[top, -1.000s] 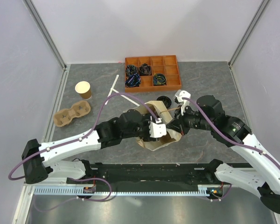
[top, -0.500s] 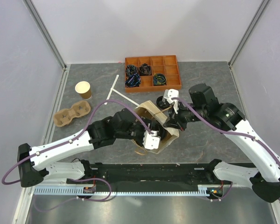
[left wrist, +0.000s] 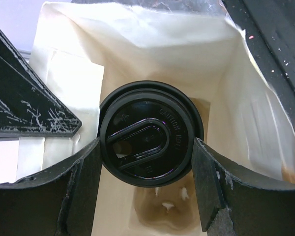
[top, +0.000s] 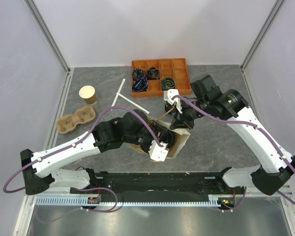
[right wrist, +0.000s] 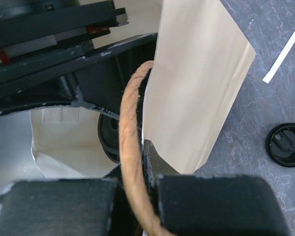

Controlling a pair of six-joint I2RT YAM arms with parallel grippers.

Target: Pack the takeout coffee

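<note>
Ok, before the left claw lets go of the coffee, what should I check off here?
1. The takeout coffee is inside the paper bag: ok.
2. The black lid is seated on the cup: ok.
3. The left claw has fingers against both sides of the lid: ok.
4. The right claw pinches the paper rim, bag mouth open: ok.
5. Cup bottom rests on the bag floor: cannot tell.
</note>
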